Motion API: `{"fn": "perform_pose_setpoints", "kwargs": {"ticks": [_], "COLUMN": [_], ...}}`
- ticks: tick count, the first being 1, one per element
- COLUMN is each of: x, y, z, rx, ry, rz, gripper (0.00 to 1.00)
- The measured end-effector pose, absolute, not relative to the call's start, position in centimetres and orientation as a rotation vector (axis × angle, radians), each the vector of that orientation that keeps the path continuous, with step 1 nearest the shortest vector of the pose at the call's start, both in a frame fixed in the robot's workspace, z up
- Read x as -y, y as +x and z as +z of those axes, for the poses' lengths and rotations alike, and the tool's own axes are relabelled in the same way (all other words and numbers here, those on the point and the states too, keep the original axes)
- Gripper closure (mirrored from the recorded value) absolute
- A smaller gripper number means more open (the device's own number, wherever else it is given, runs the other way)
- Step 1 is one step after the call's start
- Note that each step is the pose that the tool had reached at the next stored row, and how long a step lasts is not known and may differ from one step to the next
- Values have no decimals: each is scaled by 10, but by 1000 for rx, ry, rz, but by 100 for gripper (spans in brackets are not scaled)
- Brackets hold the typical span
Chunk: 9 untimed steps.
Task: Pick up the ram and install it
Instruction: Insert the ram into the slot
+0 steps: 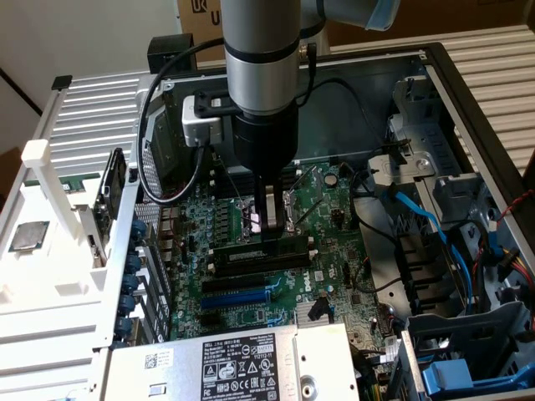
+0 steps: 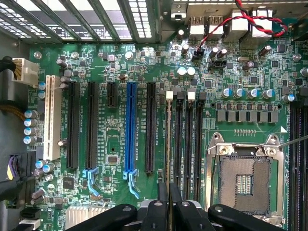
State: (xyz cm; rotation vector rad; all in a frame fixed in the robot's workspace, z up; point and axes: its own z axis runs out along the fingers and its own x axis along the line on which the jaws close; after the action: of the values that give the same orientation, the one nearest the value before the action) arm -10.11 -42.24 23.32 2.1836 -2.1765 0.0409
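The ram (image 1: 251,250), a dark stick with a pale label strip, stands on edge along the black memory slots (image 1: 251,266) on the green motherboard. My gripper (image 1: 269,232) comes straight down on its middle and is shut on it. In the wrist view the two fingertips (image 2: 168,202) pinch the ram (image 2: 168,144), seen edge-on as a thin line. It lies over the memory slot nearest the expansion slots, beside the other memory slots (image 2: 188,144) with white end clips. I cannot tell whether the stick is pressed into the slot or resting above it.
A long blue expansion slot (image 1: 238,294) (image 2: 130,130) lies alongside the memory slots. The open processor socket (image 2: 243,180) sits on their other side. A power supply (image 1: 226,363) is at the front, with blue cables (image 1: 435,225) and a drive cage at the exterior view's right.
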Motion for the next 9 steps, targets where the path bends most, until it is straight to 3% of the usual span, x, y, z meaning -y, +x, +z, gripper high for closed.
{"fn": "perform_pose_setpoints", "kwargs": {"ticks": [9], "x": [422], "y": [-101], "z": [233], "rx": [2179], "ry": [2181], "rz": [41], "gripper": [87]}}
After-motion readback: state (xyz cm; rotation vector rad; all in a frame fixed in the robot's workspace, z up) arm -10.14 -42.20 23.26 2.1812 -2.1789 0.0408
